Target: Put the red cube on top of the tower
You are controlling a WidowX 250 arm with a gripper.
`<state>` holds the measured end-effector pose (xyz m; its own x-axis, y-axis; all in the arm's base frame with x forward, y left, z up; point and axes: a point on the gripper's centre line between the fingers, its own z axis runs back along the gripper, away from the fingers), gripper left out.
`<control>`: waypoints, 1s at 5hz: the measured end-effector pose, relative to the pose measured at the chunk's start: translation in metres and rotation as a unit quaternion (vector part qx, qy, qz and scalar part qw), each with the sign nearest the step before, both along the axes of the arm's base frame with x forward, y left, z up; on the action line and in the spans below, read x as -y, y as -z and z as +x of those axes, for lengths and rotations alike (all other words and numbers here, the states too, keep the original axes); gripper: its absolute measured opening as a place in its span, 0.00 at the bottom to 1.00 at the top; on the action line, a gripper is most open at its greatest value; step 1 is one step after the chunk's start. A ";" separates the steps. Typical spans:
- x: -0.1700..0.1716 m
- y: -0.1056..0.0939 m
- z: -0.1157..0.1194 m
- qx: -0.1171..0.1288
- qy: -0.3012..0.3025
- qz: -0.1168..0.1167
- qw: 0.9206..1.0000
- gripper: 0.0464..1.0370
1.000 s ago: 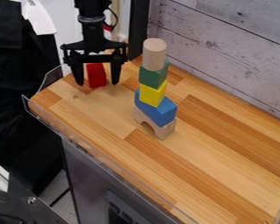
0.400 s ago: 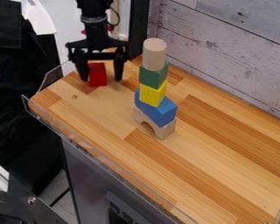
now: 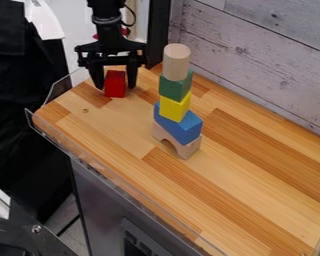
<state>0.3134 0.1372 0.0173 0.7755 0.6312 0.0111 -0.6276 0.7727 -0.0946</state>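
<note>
Landmark = tower (image 3: 179,124). Red cube (image 3: 115,84) isn't on it; it's up-left of the tower in view, well apart, low at the wooden tabletop (image 3: 243,200). Can't confirm whether its underside touches the wood. Its far side is hidden.

Gripper (image 3: 116,88): also up-left of the tower, hanging down around the cube, cube in its mouth. Can't tell if it's clamped or just straddling; contact at the cube's sides is too fine to read, so no call on grip. The gripper is clear of the tower in view. The arm (image 3: 108,20) is cut off by the top edge.

Tower stack, bottom up: bare-wood arch (image 3: 191,150), blue block (image 3: 183,129), yellow block (image 3: 175,108), green block (image 3: 175,87), bare-wood cylinder (image 3: 177,62) upright on top. Back faces are out of sight; the arch opening is only partly visible under the blue block.

Rest, relative to the tower: plank wall (image 3: 256,47) behind and right, cut off by the frame. Black cloth (image 3: 22,100) far left, cropped. Something red (image 3: 125,31) up-left, mostly behind the arm, can't ID. Dark hardware (image 3: 29,237) with a bolt, far down-left, cropped. Grey metal side (image 3: 102,200) under the tabletop, below-left, runs out of frame.
</note>
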 end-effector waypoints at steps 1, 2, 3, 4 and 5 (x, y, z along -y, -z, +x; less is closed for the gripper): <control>-0.002 0.000 0.000 0.002 -0.001 0.001 1.000 0.51; -0.001 0.000 -0.003 -0.001 0.004 -0.010 1.000 0.51; -0.002 -0.021 -0.016 -0.012 0.034 -0.035 0.999 0.51; -0.003 -0.084 -0.038 0.008 0.090 -0.007 0.996 0.51; 0.005 -0.133 -0.065 0.000 0.163 0.029 0.986 0.51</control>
